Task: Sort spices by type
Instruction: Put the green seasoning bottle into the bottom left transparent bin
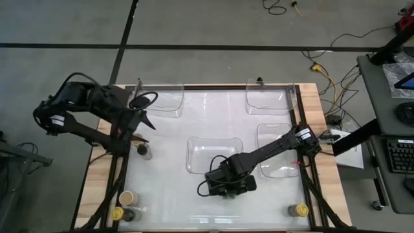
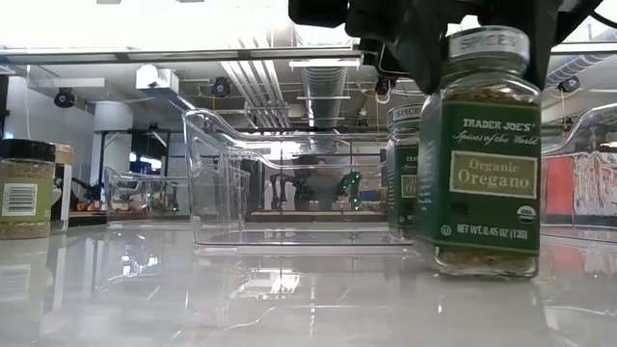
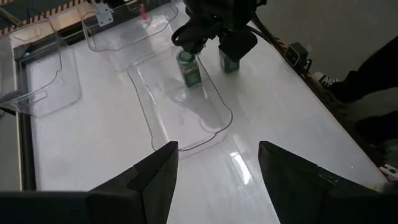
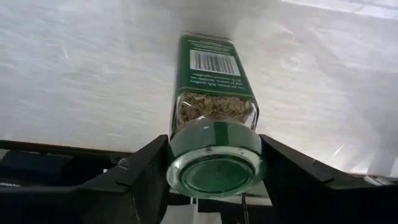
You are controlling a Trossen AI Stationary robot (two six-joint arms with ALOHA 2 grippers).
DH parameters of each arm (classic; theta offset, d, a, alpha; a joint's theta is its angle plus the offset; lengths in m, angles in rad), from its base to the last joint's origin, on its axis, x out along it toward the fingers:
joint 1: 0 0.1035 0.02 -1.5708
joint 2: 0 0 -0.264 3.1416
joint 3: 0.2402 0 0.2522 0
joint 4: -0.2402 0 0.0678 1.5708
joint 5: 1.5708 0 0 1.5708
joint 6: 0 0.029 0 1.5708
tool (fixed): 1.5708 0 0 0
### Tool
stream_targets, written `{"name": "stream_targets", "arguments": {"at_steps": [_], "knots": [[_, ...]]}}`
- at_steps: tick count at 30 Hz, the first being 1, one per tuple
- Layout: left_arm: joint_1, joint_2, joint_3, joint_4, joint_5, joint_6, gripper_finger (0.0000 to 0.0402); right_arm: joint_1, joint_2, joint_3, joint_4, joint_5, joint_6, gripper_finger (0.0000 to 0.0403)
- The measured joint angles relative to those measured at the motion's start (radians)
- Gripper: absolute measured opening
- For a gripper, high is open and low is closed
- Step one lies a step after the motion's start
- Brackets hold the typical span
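The green-labelled oregano jar (image 2: 487, 154) stands upright on the white table (image 1: 168, 142) near its front edge, a second green jar (image 2: 403, 173) just behind it. The right gripper (image 4: 214, 163) straddles the near jar's lid, fingers either side; whether they press or have let go is hard to tell. A clear tray (image 1: 213, 154) sits just beyond. The left gripper (image 3: 217, 177) hangs open, empty, near the left edge, with clear trays and the jars ahead.

Grey floor (image 1: 207, 26) marked with dark lines surrounds the table (image 1: 90, 188). Loose cables (image 1: 323, 65) lie on it. A desk (image 1: 381, 97) with a keyboard (image 1: 401, 155) stands alongside. Ceiling ducts (image 2: 260, 87), possibly pipework, run overhead.
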State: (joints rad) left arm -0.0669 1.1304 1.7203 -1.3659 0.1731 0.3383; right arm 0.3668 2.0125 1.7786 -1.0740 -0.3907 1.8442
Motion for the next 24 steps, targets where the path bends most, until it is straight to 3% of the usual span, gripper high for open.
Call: {"name": "stream_targets", "arguments": {"at_steps": [17,24], "knots": [[0.000,-0.015,0.000,0.039,-0.001,-0.026,0.0207,-0.001,-0.015,0.000,-0.004,0.026,-0.064,0.0315],[0.000,-0.015,0.000,0.046,-0.001,-0.061,0.0207,-0.001,-0.053,-0.001,-0.009,0.063,-0.191,0.0343]]}}
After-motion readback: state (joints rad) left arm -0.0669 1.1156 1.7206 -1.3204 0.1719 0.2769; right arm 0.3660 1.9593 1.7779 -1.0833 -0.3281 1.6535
